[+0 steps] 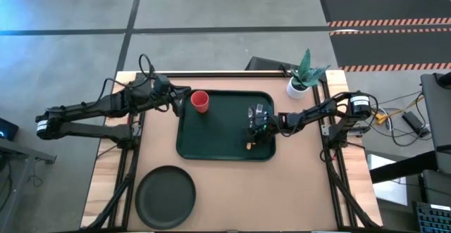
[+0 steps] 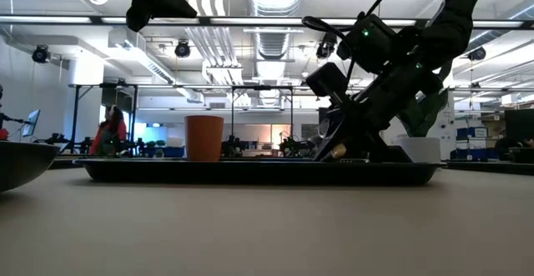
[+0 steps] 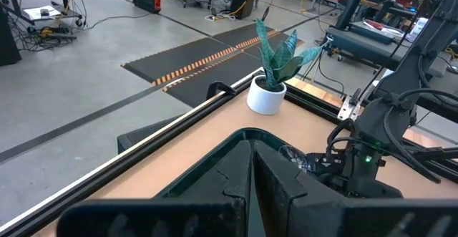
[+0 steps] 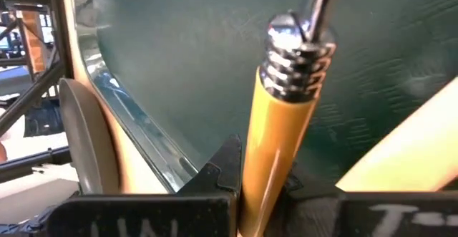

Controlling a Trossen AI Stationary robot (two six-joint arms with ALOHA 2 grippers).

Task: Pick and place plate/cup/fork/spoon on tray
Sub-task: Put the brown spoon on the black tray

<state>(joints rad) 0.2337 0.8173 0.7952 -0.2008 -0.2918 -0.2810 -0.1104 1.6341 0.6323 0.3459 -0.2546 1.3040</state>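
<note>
The dark green tray [image 1: 222,138] lies mid-table. The red cup [image 1: 200,101] stands upright on the tray's far left part. The dark plate [image 1: 166,196] rests on the table near its front left. My right gripper [image 1: 252,136] hangs low over the tray's right part, shut on an orange-handled utensil [image 4: 275,144]; its head is not clear to see, so fork or spoon I cannot tell. A second orange handle [image 4: 401,140] lies on the tray beside it. My left gripper [image 1: 183,98] is shut on nothing, raised just left of the cup. My right gripper pinches the utensil's orange handle [image 4: 266,180] between its two fingers, below the silver ribbed collar [image 4: 297,61]. The fingers slant down from the table's right side and lie along the handle, whose metal stem points away over the tray. Whether the head touches the tray is unclear.
A white pot with a green plant [image 1: 301,78] stands at the table's far right corner, close behind my right arm. Bare tabletop lies between the tray's near edge and the table's front, right of the plate. People and equipment show in the room beyond.
</note>
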